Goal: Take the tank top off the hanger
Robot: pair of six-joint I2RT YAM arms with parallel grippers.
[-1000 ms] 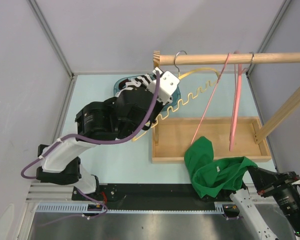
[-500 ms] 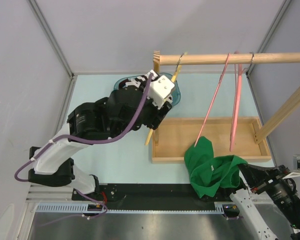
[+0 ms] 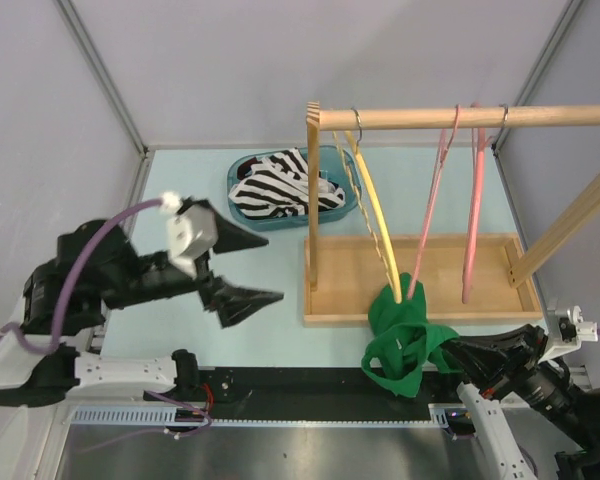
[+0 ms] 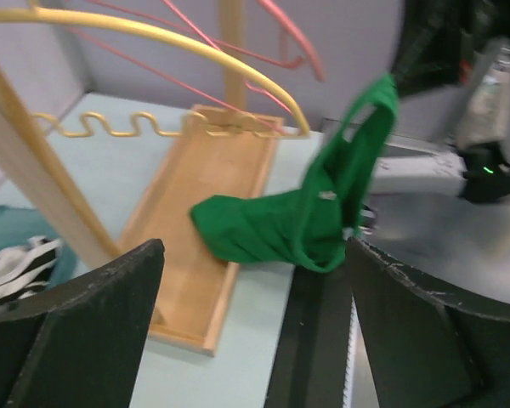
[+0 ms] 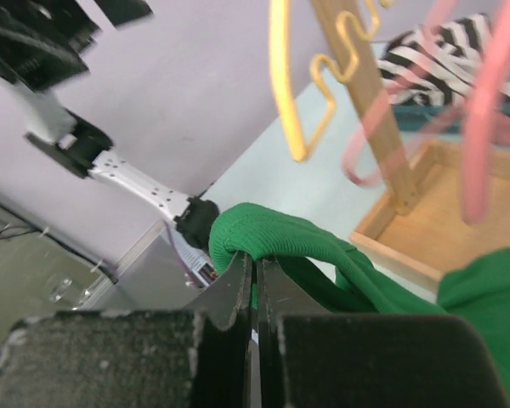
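Observation:
The green tank top [image 3: 408,335] hangs bunched over the tray's near edge, one strap pinched in my right gripper [image 3: 458,356], which is shut on it. In the right wrist view the strap [image 5: 276,234] loops over the closed tips of the gripper [image 5: 257,276]. The yellow hanger [image 3: 373,210] hangs bare from the wooden rod [image 3: 430,117]. Its lower tip overlaps the cloth from above. In the left wrist view the tank top [image 4: 297,225] looks apart from the hanger [image 4: 153,25]. My left gripper [image 3: 240,266] is open and empty at the near left, also seen wide apart [image 4: 255,340].
Two pink hangers [image 3: 435,200] [image 3: 472,205] hang on the rod over the wooden tray [image 3: 350,275]. A teal basket [image 3: 242,212] with striped cloth [image 3: 285,183] sits at the back. The rack's upright post [image 3: 312,200] stands at the tray's left end.
My left gripper opened, let go of the yellow hanger and pulled back to the near left. The hanger swung down to hang from the rod. The right gripper drew the top to the left.

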